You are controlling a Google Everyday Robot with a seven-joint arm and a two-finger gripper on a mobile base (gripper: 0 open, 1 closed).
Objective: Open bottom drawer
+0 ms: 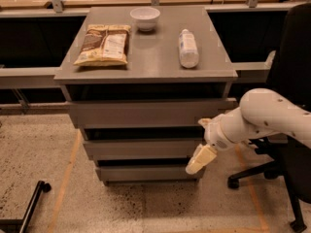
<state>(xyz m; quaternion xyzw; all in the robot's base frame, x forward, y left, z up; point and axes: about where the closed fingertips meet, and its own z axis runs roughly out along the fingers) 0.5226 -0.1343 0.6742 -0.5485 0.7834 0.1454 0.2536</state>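
bottom drawer (146, 173): lowest and narrowest of three stacked grey fronts under the counter (150, 62), just above the speckled floor. the front is flat with no handle. it looks shut or nearly so, and a dark gap runs along its top edge. its long axis lies level, from side to side across the view.

claw (200, 159): at the right-hand end of that front as seen here, level with the gap between the bottom drawer and the middle drawer (141, 148). it slants down and toward the drawer. most of the front lies to the view's left of the claw tip and slightly below it. contact with the front cannot be confirmed. the claw is open.

arm (262, 118): white, entering from the view's right, passing in front of a black office chair (291, 144).

judgement: with no handle, the only purchase appears to be the top edge inside the dark gap. the claw is near that edge but at its far end, so a pull from there may skew the drawer. the pull itself would run outward, across the long axis.

other items: top drawer (141, 113), widest. on the counter, a snack bag (103, 44), a white bowl (145, 17) and a bottle (188, 47) lying on its side, all well above the working zone.
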